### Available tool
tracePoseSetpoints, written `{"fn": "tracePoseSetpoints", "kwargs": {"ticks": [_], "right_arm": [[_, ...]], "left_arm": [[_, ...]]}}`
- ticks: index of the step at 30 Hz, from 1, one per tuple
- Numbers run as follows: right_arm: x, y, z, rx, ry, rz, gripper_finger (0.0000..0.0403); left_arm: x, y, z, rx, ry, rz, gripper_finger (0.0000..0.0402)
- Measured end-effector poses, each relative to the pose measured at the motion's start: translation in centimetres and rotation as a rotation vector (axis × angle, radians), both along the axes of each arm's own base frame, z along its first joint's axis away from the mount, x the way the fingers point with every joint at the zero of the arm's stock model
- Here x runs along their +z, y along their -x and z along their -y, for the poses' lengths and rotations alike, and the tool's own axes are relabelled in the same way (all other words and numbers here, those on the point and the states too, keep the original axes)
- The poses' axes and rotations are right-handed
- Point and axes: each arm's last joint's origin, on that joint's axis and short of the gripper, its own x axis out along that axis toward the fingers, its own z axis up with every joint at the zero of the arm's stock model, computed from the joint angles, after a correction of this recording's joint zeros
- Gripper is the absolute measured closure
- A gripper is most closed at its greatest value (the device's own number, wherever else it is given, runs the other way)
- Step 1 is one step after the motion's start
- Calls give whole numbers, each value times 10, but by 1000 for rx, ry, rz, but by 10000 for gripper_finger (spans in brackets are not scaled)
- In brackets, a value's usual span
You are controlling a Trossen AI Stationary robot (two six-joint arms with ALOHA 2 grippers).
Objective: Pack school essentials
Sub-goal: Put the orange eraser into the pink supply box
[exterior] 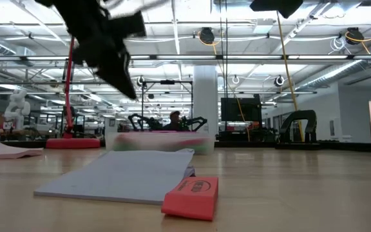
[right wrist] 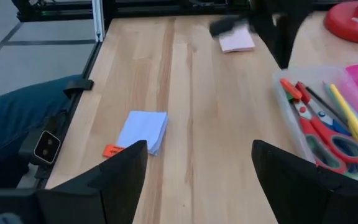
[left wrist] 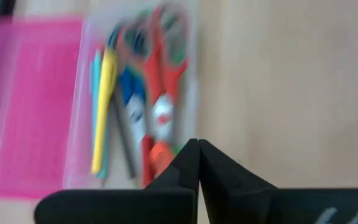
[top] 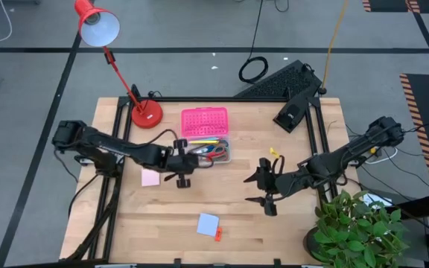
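A clear box [top: 208, 151] holds red- and blue-handled scissors [left wrist: 160, 93] and yellow and teal pencils [left wrist: 104, 106]. Its pink lid [top: 205, 123] lies just beyond it. A pink note pad [top: 150, 177] lies to the box's left. A blue note pad [top: 208, 223] rests flat near the front edge, with a red eraser [top: 218, 234] at its corner. My left gripper [top: 185, 165] hangs shut above the table by the box's near left corner, holding nothing. My right gripper [top: 258, 190] stands wide open right of centre, with nothing between its fingers [right wrist: 135, 162].
A red desk lamp [top: 146, 113] stands at the back left. A black flat device [top: 289, 85] lies at the back right and a potted plant [top: 356, 227] at the front right corner. A small yellow thing [top: 274, 152] lies beside the right arm. Bare wood lies between the box and blue pad.
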Motion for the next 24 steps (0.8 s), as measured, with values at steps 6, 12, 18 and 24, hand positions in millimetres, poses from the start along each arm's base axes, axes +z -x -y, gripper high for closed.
{"fn": "tracePoseSetpoints", "kwargs": {"ticks": [6, 12, 18, 24], "right_arm": [[-34, -27, -17, 100, -21, -79, 122], [-82, -66, -36, 335, 10, -51, 122], [-112, -92, -47, 500, 7, 94, 122], [-139, -107, -56, 610, 19, 153, 122]], "left_arm": [[14, 3, 46, -112, 66, 154, 399], [-7, 13, 98, -136, 28, 174, 393], [-30, 23, 139, -76, 14, 233, 398], [-47, 28, 154, -56, -16, 231, 389]]}}
